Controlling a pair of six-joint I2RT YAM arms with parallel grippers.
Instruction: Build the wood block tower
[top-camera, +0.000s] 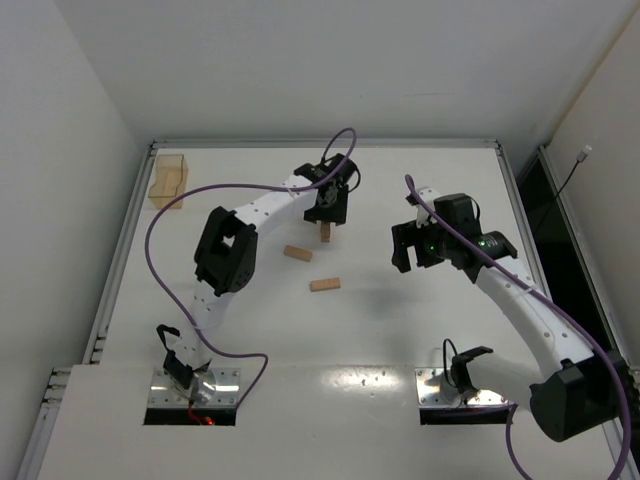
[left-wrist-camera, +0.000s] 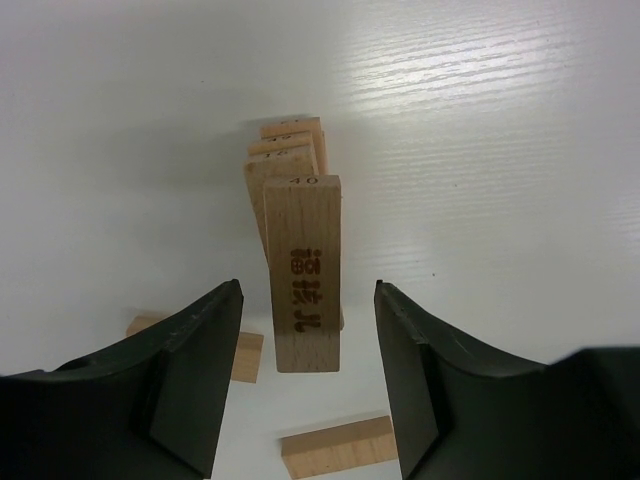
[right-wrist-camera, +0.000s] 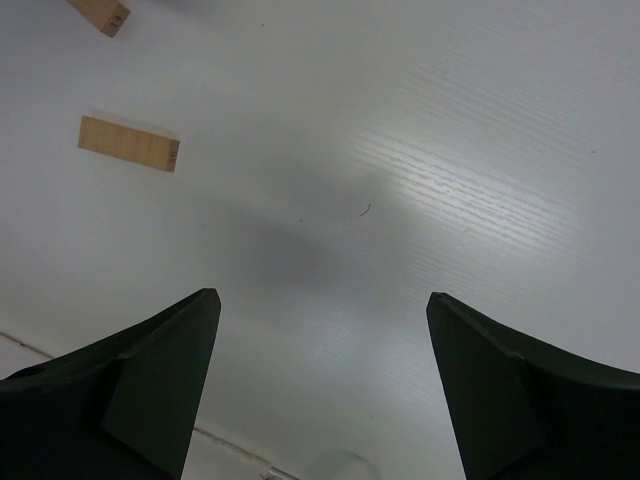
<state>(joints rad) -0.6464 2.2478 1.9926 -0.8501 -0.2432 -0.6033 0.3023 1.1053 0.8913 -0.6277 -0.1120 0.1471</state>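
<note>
The tower (top-camera: 325, 233) is a narrow column of tan wood blocks in the middle of the table's far half. In the left wrist view I look down on the tower (left-wrist-camera: 290, 160), and its top block (left-wrist-camera: 302, 270) carries burnt-in markings. My left gripper (left-wrist-camera: 308, 290) is open, and its jaws stand either side of the top block with gaps on both sides. It hangs over the tower in the top view (top-camera: 327, 212). Two loose wood blocks (top-camera: 298, 253) (top-camera: 324, 285) lie nearer me. My right gripper (top-camera: 405, 250) (right-wrist-camera: 322, 297) is open and empty above bare table.
A clear amber box (top-camera: 168, 182) stands at the far left corner. The loose blocks show below the left gripper (left-wrist-camera: 340, 447) (left-wrist-camera: 245, 355) and at the right wrist view's upper left (right-wrist-camera: 128, 143) (right-wrist-camera: 100, 14). Raised rims edge the table.
</note>
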